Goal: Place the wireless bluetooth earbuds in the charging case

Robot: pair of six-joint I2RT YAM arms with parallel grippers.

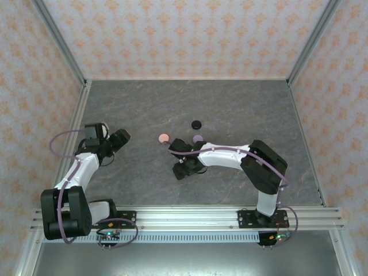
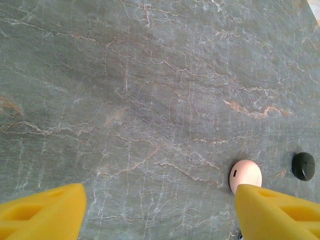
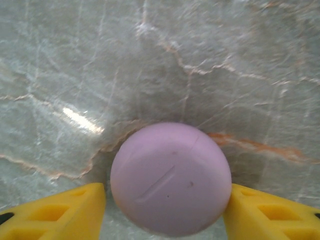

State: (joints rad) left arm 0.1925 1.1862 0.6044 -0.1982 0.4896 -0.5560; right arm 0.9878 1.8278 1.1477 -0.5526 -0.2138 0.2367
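The right gripper (image 3: 167,190) is low over the grey marbled table (image 1: 241,109), its yellow fingers (image 3: 60,210) set on either side of a round lilac plastic charging case (image 3: 170,177) that lies flat with its lid closed. The fingers sit right at the case's rim, and I cannot tell whether they press on it or stand just clear. This case lies near the middle of the table. A round pink plastic case (image 1: 164,138) is just to its left, and a round black plastic case (image 1: 197,123) is a little nearer the far edge.

The left gripper (image 2: 160,195) is near the table's left edge, jaws wide apart, with bare table between them.
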